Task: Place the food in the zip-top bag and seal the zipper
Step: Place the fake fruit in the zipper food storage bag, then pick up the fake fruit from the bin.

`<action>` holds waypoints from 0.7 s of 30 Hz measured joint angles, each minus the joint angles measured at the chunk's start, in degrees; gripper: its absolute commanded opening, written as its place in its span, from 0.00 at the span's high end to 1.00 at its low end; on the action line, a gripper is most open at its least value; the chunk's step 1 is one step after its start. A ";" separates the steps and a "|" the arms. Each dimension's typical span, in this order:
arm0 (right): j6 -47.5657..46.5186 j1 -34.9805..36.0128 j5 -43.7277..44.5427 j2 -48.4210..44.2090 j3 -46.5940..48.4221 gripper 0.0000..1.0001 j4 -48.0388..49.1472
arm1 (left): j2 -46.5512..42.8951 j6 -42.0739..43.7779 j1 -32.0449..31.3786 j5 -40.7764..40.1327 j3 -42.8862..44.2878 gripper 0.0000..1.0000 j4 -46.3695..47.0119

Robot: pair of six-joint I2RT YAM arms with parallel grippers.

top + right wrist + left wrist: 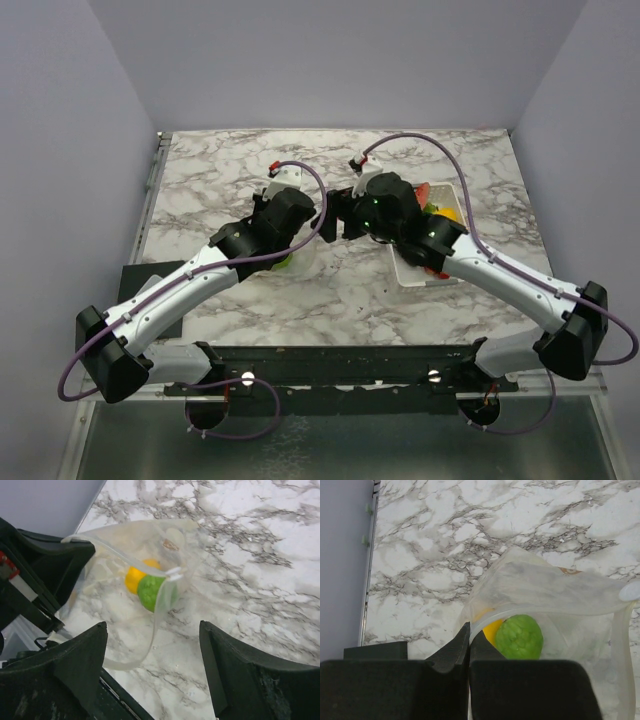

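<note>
The clear zip-top bag [555, 595] hangs from my left gripper over the marble table with its mouth held open. Inside it sit a green lime [520, 636] and a yellow lemon [492, 630]. My left gripper [468, 630] is shut on the bag's mouth edge, on the whitish zipper strip [125, 562]. In the right wrist view the bag [125, 545], lime [150, 591] and lemon [134, 576] lie ahead of my right gripper [153, 627], which is open and empty above the table. More toy fruit, a red piece [424, 192] and a yellow piece [447, 213], lie in the white basket [462, 200].
The white basket stands at the right of the table, partly hidden under my right arm [500, 270]. A dark mat [140, 275] lies at the table's left front edge. Grey walls close in the table on three sides.
</note>
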 measured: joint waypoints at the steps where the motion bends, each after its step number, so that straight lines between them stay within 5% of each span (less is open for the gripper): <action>1: -0.20 0.00 0.87 -1.22 -0.59 0.22 -0.87 | 0.00 0.00 0.00 0.00 0.00 1.00 -0.02; 21: -3.26 -2.45 27.10 -12.24 -2.99 0.27 -23.89 | 0.00 0.00 0.00 0.00 0.00 1.00 -0.02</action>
